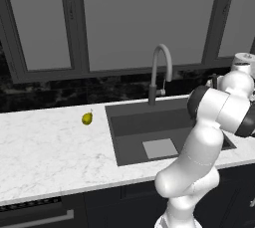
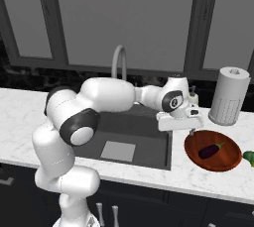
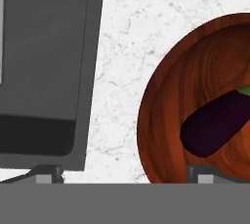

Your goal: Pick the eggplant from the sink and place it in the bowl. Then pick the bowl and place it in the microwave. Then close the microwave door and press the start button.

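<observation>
Eggplant (image 3: 215,126) in bowl (image 3: 161,120), stem end cut off at frame edge

- Arm (image 2: 106,97): glossy white, rounded tubular links, fat bulbous elbows.
- Joints: dark grey bands and caps.
- Hand (image 2: 179,117): boxy white block; small dark fingers (image 3: 49,173).

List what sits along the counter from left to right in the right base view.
sink → gripper → bowl holding the eggplant → green item at the edge. Behind the bowl stands the paper towel roll.
</observation>
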Controlling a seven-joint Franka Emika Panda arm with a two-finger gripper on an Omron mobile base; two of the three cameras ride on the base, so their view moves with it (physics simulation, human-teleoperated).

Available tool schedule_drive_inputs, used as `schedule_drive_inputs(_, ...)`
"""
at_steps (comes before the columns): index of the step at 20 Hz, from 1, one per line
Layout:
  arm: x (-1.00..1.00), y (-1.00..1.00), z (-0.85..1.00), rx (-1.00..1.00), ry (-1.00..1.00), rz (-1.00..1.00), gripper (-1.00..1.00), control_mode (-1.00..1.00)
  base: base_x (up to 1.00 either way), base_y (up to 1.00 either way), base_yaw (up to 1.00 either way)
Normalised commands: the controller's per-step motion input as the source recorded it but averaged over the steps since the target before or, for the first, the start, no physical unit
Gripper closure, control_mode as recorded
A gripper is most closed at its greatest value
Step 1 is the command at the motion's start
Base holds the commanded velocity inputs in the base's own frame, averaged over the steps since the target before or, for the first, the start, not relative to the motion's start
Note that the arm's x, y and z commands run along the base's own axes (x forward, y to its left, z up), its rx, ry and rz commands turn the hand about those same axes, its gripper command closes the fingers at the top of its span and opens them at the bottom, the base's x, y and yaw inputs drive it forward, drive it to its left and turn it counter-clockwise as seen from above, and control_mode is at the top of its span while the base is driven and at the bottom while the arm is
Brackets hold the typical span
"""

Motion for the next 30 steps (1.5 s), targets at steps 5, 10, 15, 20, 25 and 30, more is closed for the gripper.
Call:
schedule_drive_inputs(5, 0.26, -0.06, -0.30, 0.00, 0.00, 0.00, -1.00, -1.00, 0.00, 0.00, 0.00)
schedule_drive_inputs(10, 0.12, -0.23, -0.26, 0.00, 0.00, 0.00, -1.00, -1.00, 0.00, 0.00, 0.00)
schedule_drive_inputs(15, 0.10, -0.33, -0.21, 0.01, 0.00, 0.00, -1.00, -1.00, 0.00, 0.00, 0.00)
schedule_drive_inputs(20, 0.19, -0.08, -0.29, 0.00, 0.00, 0.00, -1.00, -1.00, 0.00, 0.00, 0.00)
schedule_drive_inputs(25, 0.03, 0.00, -0.26, 0.00, 0.00, 0.00, -1.00, -1.00, 0.00, 0.00, 0.00)
schedule_drive_inputs(30, 0.01, -0.05, -0.29, 0.00, 0.00, 0.00, -1.00, -1.00, 0.00, 0.00, 0.00)
